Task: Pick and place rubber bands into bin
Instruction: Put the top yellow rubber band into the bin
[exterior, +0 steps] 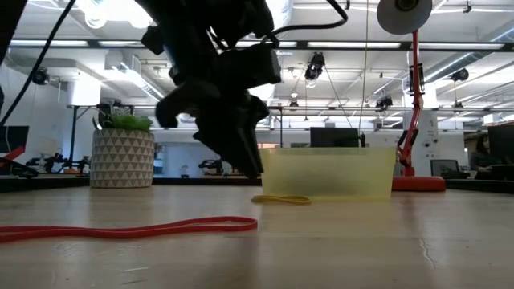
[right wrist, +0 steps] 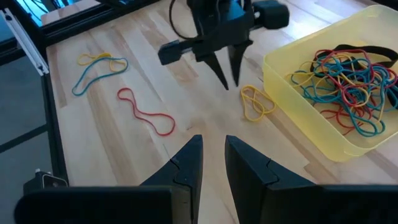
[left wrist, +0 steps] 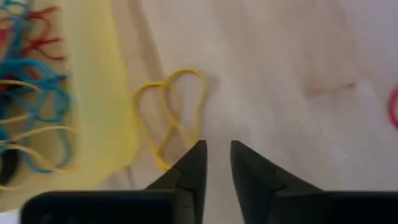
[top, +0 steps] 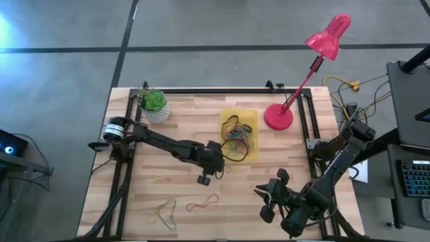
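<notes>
Pale wood-plank table (top: 188, 181), lengthwise grain, black frame rails along its edges. The bin (top: 240, 115), a shallow translucent yellow plastic tray with rounded walls, is sitting near the table's middle, toward the back edge. A tangled heap of rubber bands (right wrist: 348, 81) is lying inside it: thin floppy loops, blue, red, yellow, plus a flat black one.

Left gripper (right wrist: 227, 71) is hanging point-down just beside the bin's front left corner, its two dark tapered fingers (left wrist: 189, 168) standing slightly parted with nothing between them. A loose yellow rubber band (left wrist: 174, 115), twisted into a figure-eight, is lying flat on the wood right against the bin's outer wall, just by those tips.

Toward the front edge, a wavy red rubber band (top: 203, 202) and a blue-and-yellow pair (top: 162, 212) are lying well apart from the bin.

Right gripper (right wrist: 208, 165) is waiting near the front right corner, its fingers narrowly apart, empty.
</notes>
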Robot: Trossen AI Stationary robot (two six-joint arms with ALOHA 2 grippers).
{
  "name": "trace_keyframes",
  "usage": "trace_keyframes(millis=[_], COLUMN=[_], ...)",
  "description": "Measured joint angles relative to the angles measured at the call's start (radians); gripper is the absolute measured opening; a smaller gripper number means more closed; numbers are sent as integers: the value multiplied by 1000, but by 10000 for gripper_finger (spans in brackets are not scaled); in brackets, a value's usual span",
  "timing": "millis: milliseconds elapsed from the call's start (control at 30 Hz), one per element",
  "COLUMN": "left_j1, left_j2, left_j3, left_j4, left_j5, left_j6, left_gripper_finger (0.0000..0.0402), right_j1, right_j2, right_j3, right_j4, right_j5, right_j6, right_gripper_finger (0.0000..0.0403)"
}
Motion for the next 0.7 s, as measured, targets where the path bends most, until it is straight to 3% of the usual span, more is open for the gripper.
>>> trace_keyframes(millis=[233, 700], left_j1=[2, 18], left_j2=[6, 63], left_j3=[7, 14], left_j4=[5, 19], left_j5=[-29, -29], left_j6=[24, 27], left_gripper_finger=[104, 107], right_j1=[0, -1], right_j2=[0, 0], right_j3=[-3, -22], right_j4=[-1, 2], right_j5=[-4, 1], right_j6=[11, 18], right_gripper_finger=[59, 59])
